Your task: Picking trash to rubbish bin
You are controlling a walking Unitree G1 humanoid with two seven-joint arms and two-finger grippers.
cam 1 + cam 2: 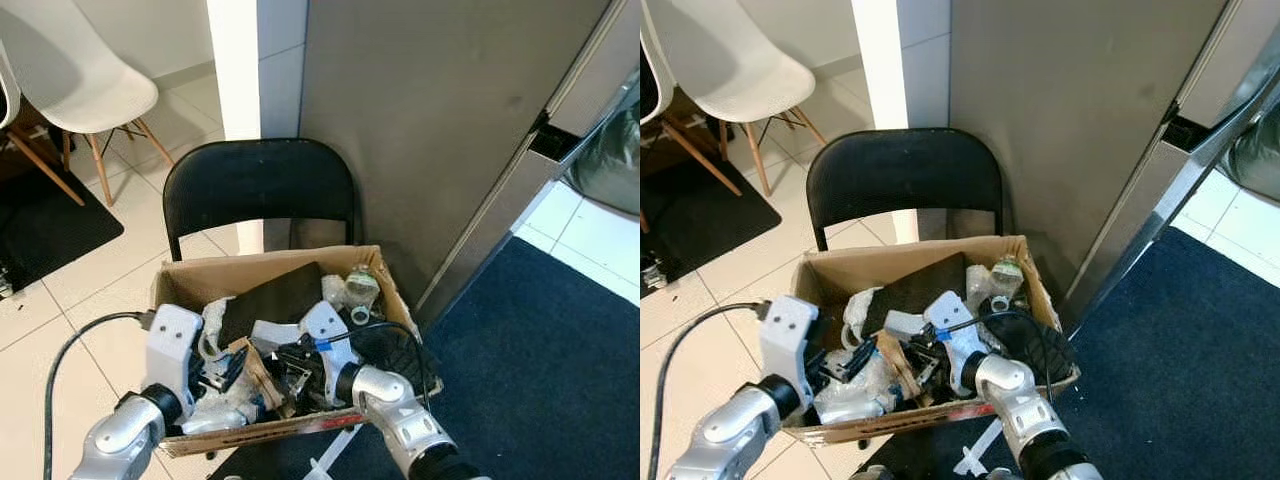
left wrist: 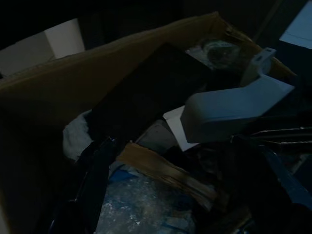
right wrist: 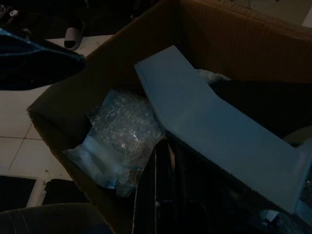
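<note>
Cardboard box (image 1: pixel 190 275): no legible writing, seemingly.

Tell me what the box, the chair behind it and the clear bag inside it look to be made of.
Box: brown corrugated cardboard, matte, with bent flaps.
Chair: black back, probably padded vinyl, given its slight sheen, on a thin dark frame, likely metal.
Bag: clear plastic, seemingly bubble wrap, crinkled and glinting.

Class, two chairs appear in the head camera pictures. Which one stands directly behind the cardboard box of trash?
The black folding chair. Its dark backrest rises just behind the cardboard box, against the grey metal surface. The white shell chair on wooden legs stands farther off to the left.
</note>
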